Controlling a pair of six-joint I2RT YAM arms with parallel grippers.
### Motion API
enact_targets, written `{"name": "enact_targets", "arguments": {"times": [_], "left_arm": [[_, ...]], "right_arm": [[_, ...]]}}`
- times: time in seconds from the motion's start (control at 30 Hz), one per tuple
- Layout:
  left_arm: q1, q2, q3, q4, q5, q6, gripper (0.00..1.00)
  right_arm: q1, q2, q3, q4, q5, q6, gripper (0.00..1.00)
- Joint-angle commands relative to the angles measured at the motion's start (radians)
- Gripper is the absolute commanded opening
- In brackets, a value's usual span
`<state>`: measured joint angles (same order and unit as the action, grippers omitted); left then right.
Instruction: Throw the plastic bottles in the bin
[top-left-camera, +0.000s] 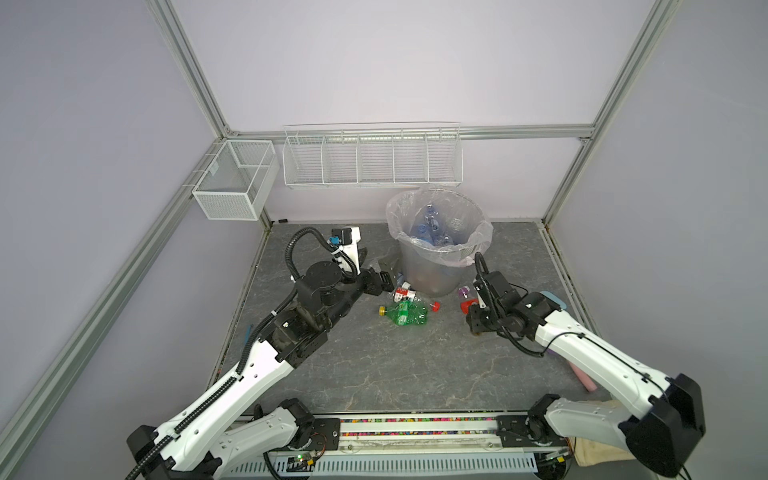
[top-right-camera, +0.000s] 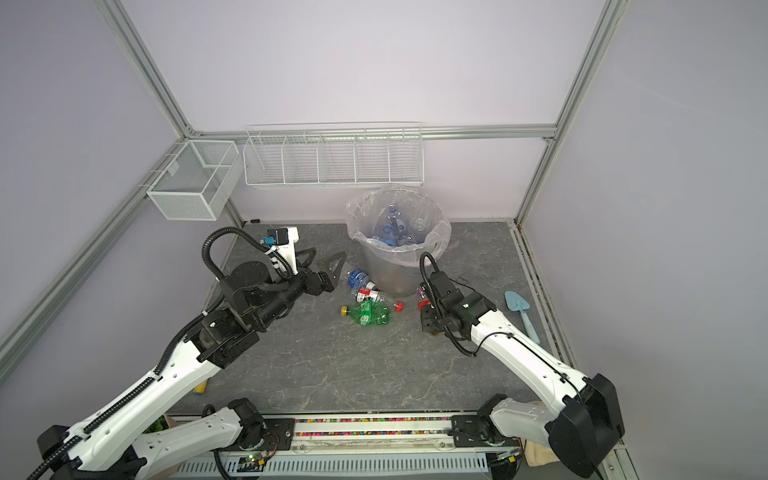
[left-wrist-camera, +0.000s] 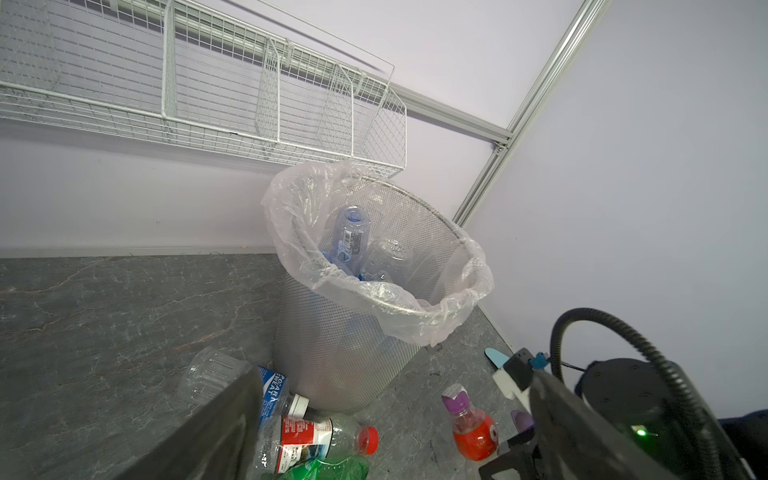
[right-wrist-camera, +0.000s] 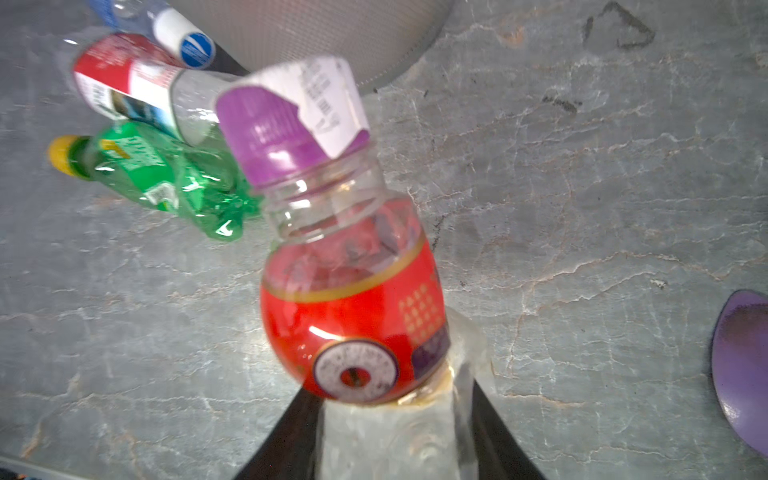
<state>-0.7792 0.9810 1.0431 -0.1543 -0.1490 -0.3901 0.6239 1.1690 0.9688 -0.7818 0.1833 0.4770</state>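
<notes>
Under lilac walls, the grey marbled tabletop carries a lined translucent bin. Crushed green bottle lies before it. Left gripper gapes; right gripper clamps a red purple-capped bottle.

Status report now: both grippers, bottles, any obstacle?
Left gripper open, empty. Right gripper shut on red bottle. Three bottles lie before the bin. Nothing blocks.

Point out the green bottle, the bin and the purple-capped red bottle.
green bottle (top-left-camera: 405, 315): a top view, on its crumpled body.
bin (top-right-camera: 432, 240): a top view, on its bag-lined rim.
purple-capped red bottle (right-wrist-camera: 353, 320): right wrist view, on its red label.
</notes>
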Motion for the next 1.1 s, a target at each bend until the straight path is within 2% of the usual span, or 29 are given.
{"name": "enact_targets", "arguments": {"times": [0.0, 0.33, 0.57, 0.77, 1.07], "left_arm": [[-0.002, -0.019, -0.013, -0.007, -0.012, -0.015, 0.99], [-0.002, -0.027, -0.020, -0.008, -0.014, -0.023, 0.99], [-0.001, -0.030, -0.020, -0.010, -0.014, -0.027, 0.99], [-0.001, -0.037, -0.024, -0.022, -0.018, -0.024, 0.99], [-0.001, -0.063, -0.045, -0.037, -0.037, -0.023, 0.99]], "right_arm": [[0.011, -0.084, -0.019, 0.043, -0.043, -0.046, 0.34], [0.024, -0.272, 0.029, 0.085, -0.090, -0.100, 0.36], [0.025, -0.352, 0.111, 0.116, -0.036, -0.164, 0.38], [0.025, -0.333, 0.225, 0.133, 0.046, -0.219, 0.38], [0.021, -0.230, 0.433, 0.169, 0.093, -0.304, 0.39]]}}
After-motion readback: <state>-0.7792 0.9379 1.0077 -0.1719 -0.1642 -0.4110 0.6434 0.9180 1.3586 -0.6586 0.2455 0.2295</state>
